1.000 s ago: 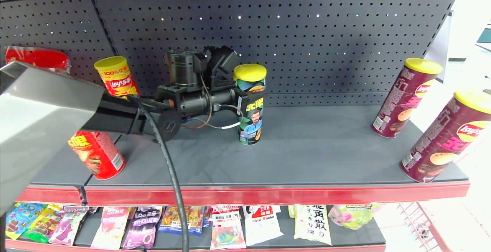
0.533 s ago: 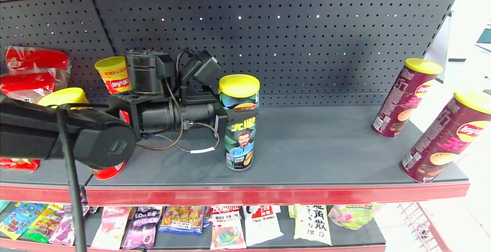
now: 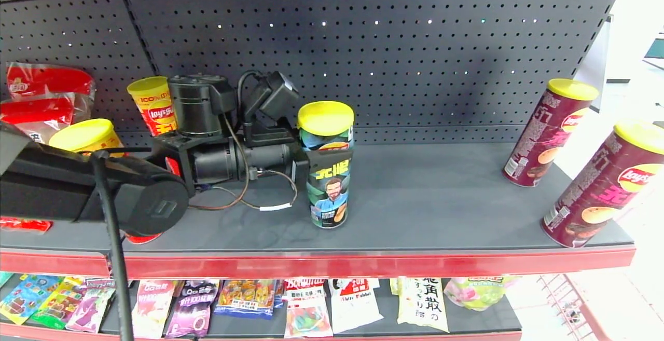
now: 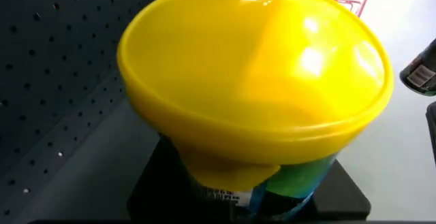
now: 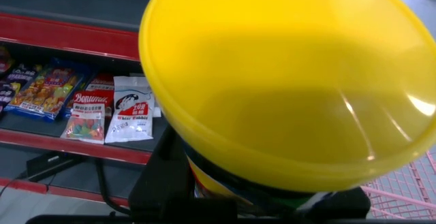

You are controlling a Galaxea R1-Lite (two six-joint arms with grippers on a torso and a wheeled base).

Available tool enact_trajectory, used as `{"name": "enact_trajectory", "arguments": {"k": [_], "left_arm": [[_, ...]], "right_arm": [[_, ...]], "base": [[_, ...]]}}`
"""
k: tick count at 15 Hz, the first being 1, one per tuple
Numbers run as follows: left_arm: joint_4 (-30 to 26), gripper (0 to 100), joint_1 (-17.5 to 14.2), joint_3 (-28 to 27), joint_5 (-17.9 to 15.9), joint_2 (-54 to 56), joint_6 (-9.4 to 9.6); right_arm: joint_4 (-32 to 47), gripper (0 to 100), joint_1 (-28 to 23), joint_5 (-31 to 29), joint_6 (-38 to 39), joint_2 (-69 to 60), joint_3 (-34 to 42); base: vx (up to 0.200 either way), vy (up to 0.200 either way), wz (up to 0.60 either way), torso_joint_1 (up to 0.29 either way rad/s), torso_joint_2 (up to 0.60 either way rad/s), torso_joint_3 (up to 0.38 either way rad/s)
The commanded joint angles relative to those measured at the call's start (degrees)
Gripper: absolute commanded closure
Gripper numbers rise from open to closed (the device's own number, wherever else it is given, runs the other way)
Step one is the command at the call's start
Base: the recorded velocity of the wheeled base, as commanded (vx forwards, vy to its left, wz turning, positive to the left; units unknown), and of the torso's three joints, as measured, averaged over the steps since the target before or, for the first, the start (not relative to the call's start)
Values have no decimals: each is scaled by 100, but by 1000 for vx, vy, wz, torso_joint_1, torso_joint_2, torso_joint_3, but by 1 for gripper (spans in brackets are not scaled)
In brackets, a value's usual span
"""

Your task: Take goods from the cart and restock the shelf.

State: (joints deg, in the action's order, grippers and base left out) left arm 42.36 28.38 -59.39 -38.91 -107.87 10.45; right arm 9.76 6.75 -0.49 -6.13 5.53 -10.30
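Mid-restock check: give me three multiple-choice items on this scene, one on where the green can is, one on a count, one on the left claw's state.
1. Where is the green can?
A. upright on the upper shelf
B. on the lower shelf among snack bags
C. lying flat on the floor

2. How many maroon cans are at that shelf's right end?
A. one
B. two
C. four

3. The left claw is:
A. open, away from the can
B. holding a snack bag
C. shut on the green can

Answers: 1 A, it sits upright over the grey board. 2 B, two show there. 3 C, its fingers clamp the can's sides.
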Motion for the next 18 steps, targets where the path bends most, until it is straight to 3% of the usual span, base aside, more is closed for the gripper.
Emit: {"name": "enact_trajectory", "arguments": {"k": [1, 5, 11, 13, 18], "left_arm": [[9, 100, 89, 15, 33, -137, -139], [9, 100, 133, 42, 33, -137, -245], [79, 100, 133, 622, -90, 188, -333], [79, 100, 133, 692, -99, 302, -500], [97, 100, 133, 929, -117, 320, -491]], "right_arm": [[-1, 100, 1, -4, -2, 9, -7], [-1, 100, 1, -4, -2, 9, -7], [-1, 100, 1, -4, -2, 9, 2], [8, 100, 1, -4, -2, 9, 2], [-1, 100, 1, -4, -2, 9, 2]], "base": [[0, 0, 0, 0, 0, 0], [0, 0, 0, 0, 0, 0], [0, 0, 0, 0, 0, 0], [0, 0, 0, 0, 0, 0], [0, 0, 0, 0, 0, 0]]}}
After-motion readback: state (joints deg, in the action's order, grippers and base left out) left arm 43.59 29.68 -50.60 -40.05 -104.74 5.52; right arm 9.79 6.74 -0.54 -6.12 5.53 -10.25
